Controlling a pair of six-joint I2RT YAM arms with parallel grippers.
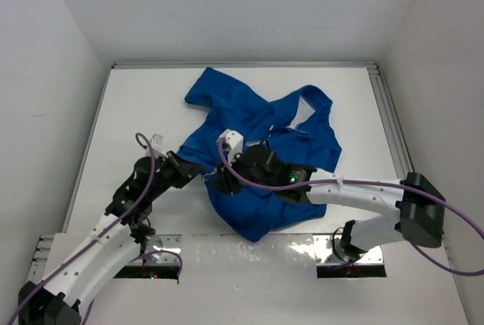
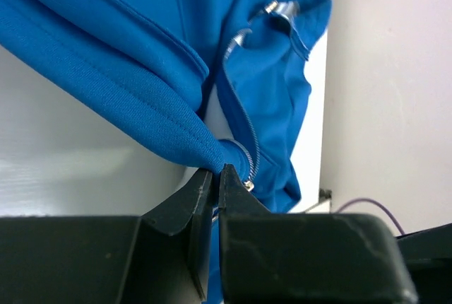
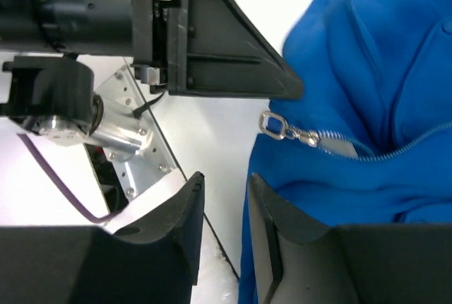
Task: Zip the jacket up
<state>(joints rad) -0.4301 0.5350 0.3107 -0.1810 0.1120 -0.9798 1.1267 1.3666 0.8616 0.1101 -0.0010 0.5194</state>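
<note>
White walls enclose a white table (image 1: 136, 113), and the jacket (image 1: 257, 113) is laid crumpled about its middle, its near hem lying close to the two arms. The anchoring step is judged to be in hand. The hem (image 2: 141, 124) at the foot of the zipper is pinched between the pressed-together fingers of the left gripper (image 2: 215, 171), with the zipper teeth (image 2: 252, 138) running away from that grip. The right gripper (image 3: 224, 191) is held just short of the zipper pull (image 3: 272, 126); its fingers are parted, bare table is seen between them, and nothing is gripped. For the next move, the parted fingers would need to be brought around the small silver pull, closed on it, and the slider then drawn along the teeth toward the collar while the hem is kept taut. Little room is left beside the pull by the left gripper. Further along, the track is bent by folds of fleece, so snagging may be expected.
</note>
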